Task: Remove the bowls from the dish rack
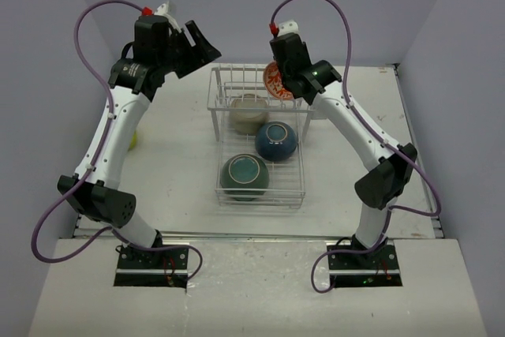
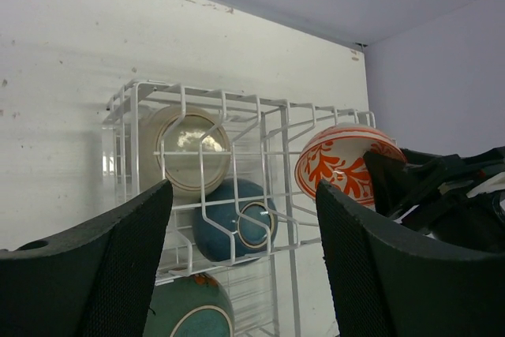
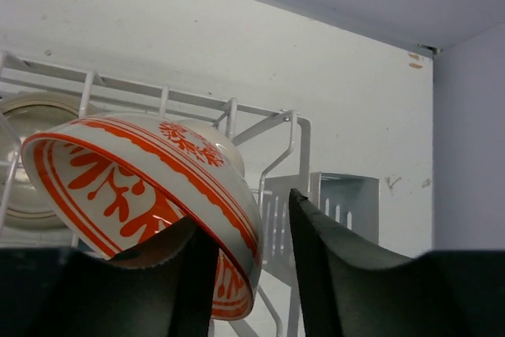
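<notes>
top external: the dish rack (image 1: 286, 183) sits mid-worktop (image 1: 173, 171) between the two arms. on its flat grid lie the teal bowl (image 1: 245, 175) nearest the arm bases, the blue bowl (image 1: 276, 140) just behind it and the beige bowl (image 1: 248, 112) further back. the orange-patterned bowl (image 1: 276, 80) stands tilted at the rack's far right corner, at the right jaws. the yellow-green bowl (image 1: 134, 136) is on the worktop left of the rack, well apart from it and half hidden by the left arm. the left jaws hang high at the far left.

left wrist: the left jaws are wide apart with nothing between them. beyond them the rack holds the beige, blue and teal bowls, and the patterned bowl is at its right end.

right wrist: the right jaws straddle the patterned bowl's rim, one inside against the wall, the other outside with a thin gap, so not clamped. the bowl is tipped on edge over the rack wires, with the grey caddy (image 3: 339, 203) behind it.
</notes>
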Controlling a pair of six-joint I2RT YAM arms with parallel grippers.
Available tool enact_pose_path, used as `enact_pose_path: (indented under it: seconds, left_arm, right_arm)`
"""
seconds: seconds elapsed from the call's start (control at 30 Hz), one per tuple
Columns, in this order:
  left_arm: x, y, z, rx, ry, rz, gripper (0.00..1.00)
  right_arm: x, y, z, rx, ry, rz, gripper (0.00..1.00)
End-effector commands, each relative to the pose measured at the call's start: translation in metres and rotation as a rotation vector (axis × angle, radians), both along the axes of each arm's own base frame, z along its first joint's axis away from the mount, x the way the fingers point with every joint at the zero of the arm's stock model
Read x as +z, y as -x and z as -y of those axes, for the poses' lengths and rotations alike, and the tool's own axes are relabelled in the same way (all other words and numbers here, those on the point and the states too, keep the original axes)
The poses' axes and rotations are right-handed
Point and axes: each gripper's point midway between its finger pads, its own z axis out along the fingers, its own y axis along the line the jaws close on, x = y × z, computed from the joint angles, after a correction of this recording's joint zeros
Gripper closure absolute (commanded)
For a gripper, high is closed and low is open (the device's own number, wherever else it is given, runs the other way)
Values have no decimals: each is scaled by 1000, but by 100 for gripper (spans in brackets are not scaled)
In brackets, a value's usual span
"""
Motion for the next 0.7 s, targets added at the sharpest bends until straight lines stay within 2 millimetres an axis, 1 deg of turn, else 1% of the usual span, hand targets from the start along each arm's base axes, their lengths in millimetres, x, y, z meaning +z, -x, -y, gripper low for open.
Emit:
enact_pose_path:
  seconds: [0.0,0.03,0.1,0.13,0.23,0.3,0.47,0.67]
  left_arm:
    - [18,4,-4,-11,17,58,26]
    - [18,4,-5,-11,18,59,26]
    - [18,3,-5,-8,21,58,25]
    - [18,3,-5,-12,25,59,25]
    - [18,3,-6,-13,29,60,25]
    - [17,1,-6,-10,30,56,25]
    - [17,-1,-7,-7,34,58,25]
    - [14,-5,-5,-12,43,52,24]
  right_arm:
    - [16,-2,5,-77,11,76,64]
    - [15,0,5,-73,15,76,66]
    - [16,1,5,-76,19,89,77]
    - [16,2,4,-76,18,86,88]
    - [15,3,1,-76,30,85,100]
    - [12,4,0,-81,39,78,100]
    - [14,6,1,-102,36,89,100]
    - [31,11,2,-126,16,131,100]
